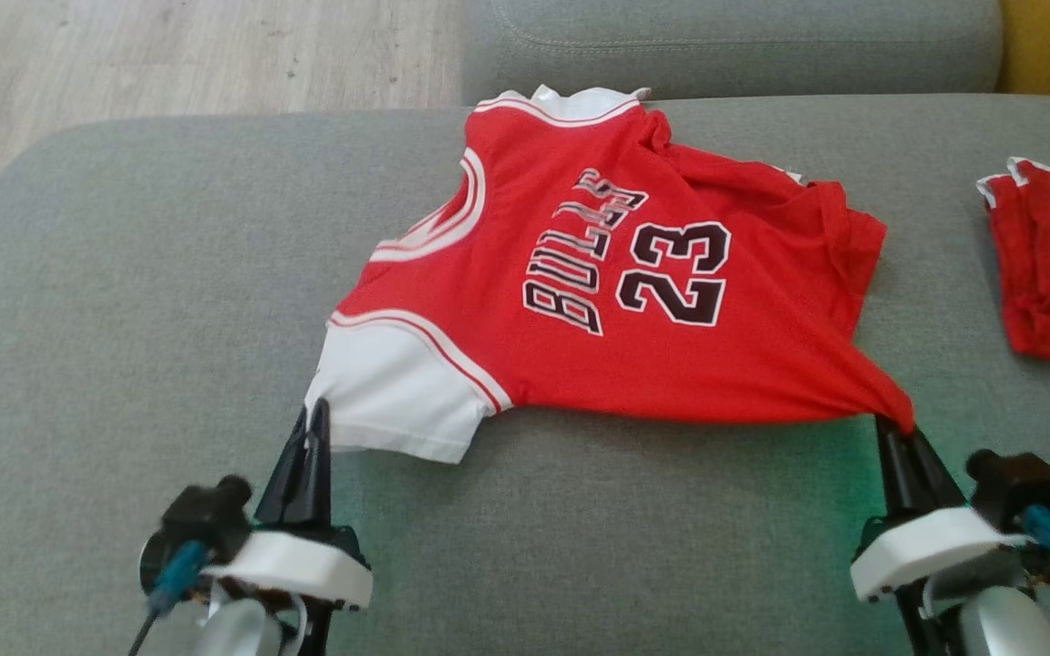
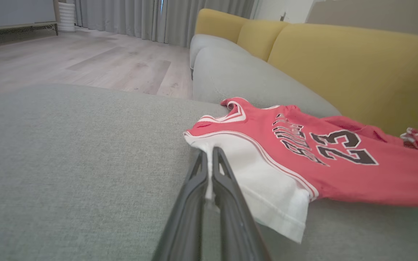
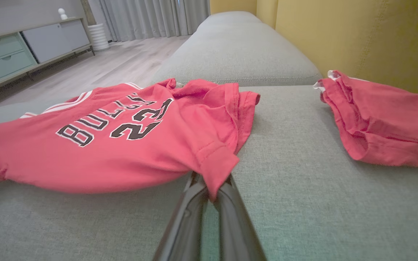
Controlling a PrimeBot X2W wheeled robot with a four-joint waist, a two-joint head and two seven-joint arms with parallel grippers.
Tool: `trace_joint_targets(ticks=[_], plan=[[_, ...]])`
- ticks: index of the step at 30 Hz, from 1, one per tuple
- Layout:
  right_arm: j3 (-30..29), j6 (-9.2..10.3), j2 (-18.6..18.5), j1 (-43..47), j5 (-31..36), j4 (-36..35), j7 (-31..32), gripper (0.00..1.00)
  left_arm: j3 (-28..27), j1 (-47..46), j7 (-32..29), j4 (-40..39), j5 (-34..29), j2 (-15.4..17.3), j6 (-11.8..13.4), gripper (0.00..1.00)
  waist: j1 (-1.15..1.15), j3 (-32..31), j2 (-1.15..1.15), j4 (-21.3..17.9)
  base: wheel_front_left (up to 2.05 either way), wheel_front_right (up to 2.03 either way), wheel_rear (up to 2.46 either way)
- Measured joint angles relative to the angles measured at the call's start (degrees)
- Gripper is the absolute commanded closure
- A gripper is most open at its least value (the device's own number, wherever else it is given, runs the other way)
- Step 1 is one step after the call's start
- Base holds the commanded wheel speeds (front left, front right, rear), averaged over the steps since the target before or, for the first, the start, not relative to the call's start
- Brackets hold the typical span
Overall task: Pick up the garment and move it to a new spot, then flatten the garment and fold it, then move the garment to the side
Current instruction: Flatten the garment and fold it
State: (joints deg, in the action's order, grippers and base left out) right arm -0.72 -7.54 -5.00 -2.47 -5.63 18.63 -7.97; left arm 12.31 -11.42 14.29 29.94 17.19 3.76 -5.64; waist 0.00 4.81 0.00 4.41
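The garment (image 1: 598, 301) is a red jersey with white trim, "BULLS" and "23" printed on it, lying spread on the grey cushion (image 1: 124, 319). My left gripper (image 1: 316, 412) is shut on its white sleeve corner; the left wrist view shows white cloth (image 2: 267, 181) pinched between the fingers (image 2: 209, 152). At the lower right my right gripper (image 1: 894, 424) is shut on the red hem corner, which is drawn out to a point. In the right wrist view that red corner (image 3: 216, 163) drapes over the closed fingertips (image 3: 209, 183).
A second red garment (image 1: 1049, 260) lies folded at the cushion's right edge, seen also in the right wrist view (image 3: 383, 116). Another grey cushion (image 1: 725, 46) and a yellow backrest (image 2: 339, 69) lie beyond. Wooden floor (image 1: 169, 55) shows at the far left.
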Motion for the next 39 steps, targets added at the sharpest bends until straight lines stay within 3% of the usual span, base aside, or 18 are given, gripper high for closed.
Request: trace_joint_targets(ticks=[6,10,13,21,25,29,32,36,39], plan=[[-1.16,0.0,0.0,-0.18,-1.34,-4.58,1.38,1.0,-1.03,2.14,0.0,-11.33,3.75,-0.07,-0.98,1.0,0.0,0.39,0.0,0.66,0.0,0.0,0.0],[-1.03,0.01,-2.64,-5.93,-1.9,-8.93,4.71,1.0,-1.41,-4.54,-1.16,-19.04,6.37,0.67,-1.03,1.0,0.01,1.05,0.0,0.53,0.0,0.0,0.0],[-0.68,0.01,-5.61,-13.52,-3.02,-14.25,8.23,1.0,-4.71,-13.94,-3.25,-27.19,10.43,1.03,-1.4,1.0,0.02,1.16,0.0,0.05,0.0,0.0,0.0],[-0.67,0.01,-6.91,-15.94,-4.1,-22.88,14.51,1.0,-9.06,-18.46,-10.27,-39.5,16.46,1.09,2.26,1.0,0.0,-0.58,0.0,-0.87,0.0,0.0,0.0],[-2.07,0.0,-6.83,-15.97,-4.66,-27.73,18.68,1.0,-9.45,-19.48,-14.57,-43.06,16.56,2.32,4.17,1.0,0.0,0.43,0.0,-0.79,0.0,0.0,0.0],[-1.32,0.01,-7.84,-20.51,-5.67,-28.83,23.17,1.0,-9.88,-26.76,-18.92,-39.63,16.55,4.68,4.68,1.0,0.0,3.61,0.0,-0.72,0.0,0.0,0.0],[0.19,0.01,-9.48,-31.04,-7.27,-25.44,25.92,1.0,-10.09,-36.82,-21.51,-32.12,17.12,6.13,4.3,1.0,0.01,7.19,0.0,-0.85,0.0,0.0,0.0],[4.21,0.0,-10.45,-50.32,-7.86,-14.28,27.97,1.0,-10.46,-52.07,-21.18,-18.45,15.59,10.15,2.12,1.0,0.02,13.14,0.0,-1.42,0.0,0.0,0.0],[6.5,0.0,-10.35,-63.94,-4.99,-4.08,25.97,1.0,-10.27,-62.73,-18.13,-8.0,13.13,11.85,1.07,1.0,0.04,17.71,0.0,-1.99,0.0,0.0,0.0]])
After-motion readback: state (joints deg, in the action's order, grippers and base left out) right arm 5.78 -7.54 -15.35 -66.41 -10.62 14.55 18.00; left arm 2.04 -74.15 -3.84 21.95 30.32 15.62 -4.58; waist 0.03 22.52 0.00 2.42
